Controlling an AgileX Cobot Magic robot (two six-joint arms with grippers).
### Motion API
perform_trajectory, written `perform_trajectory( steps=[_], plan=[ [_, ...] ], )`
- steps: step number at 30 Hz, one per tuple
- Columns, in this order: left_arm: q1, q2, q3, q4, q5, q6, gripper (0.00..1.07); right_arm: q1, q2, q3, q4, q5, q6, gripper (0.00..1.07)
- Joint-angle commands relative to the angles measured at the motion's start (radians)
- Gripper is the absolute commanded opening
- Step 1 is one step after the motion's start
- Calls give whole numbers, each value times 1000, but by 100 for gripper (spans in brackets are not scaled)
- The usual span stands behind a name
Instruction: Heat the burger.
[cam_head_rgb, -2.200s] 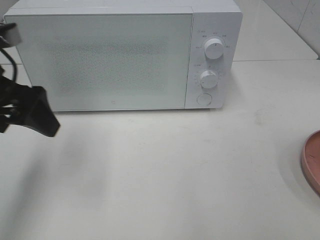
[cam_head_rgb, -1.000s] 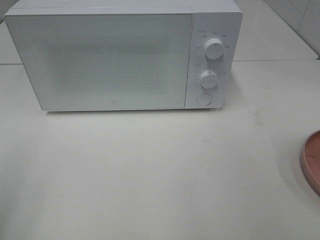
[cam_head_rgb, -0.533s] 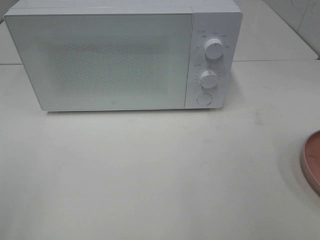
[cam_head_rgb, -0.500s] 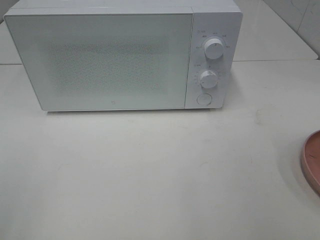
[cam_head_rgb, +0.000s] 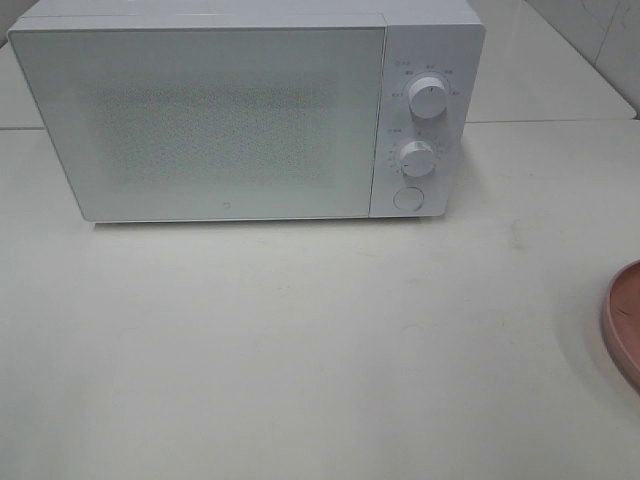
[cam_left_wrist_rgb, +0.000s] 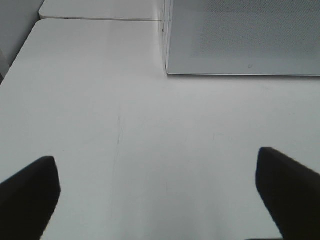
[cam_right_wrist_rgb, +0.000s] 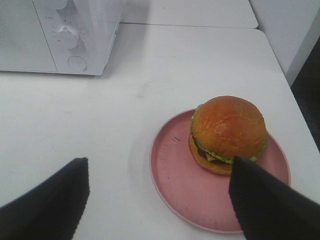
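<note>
- Burger (cam_right_wrist_rgb: 228, 134): it sits on the pink plate (cam_right_wrist_rgb: 172, 182), off to the microwave's right, untouched.
- Right gripper (cam_right_wrist_rgb: 160, 200) hangs above the plate with jaws wide and empty, probably lined up to take the burger.
- Left gripper (cam_left_wrist_rgb: 160, 192), also wide and empty, hovers over bare table near the microwave (cam_head_rgb: 230, 110), probably because the closed door must be opened first.
- The table (cam_head_rgb: 320, 350) is plain white; a pale wall stands at its far right.
</note>
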Motion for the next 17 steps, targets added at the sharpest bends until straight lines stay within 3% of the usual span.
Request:
perform_trajectory(
  steps=[1,17],
  plan=[
    [1,-23,4,-5,-3,0,100,-7,-28,2,-4,3,0,75],
    [1,-23,4,6,-3,0,100,-7,-23,2,-4,3,0,75]
  ],
)
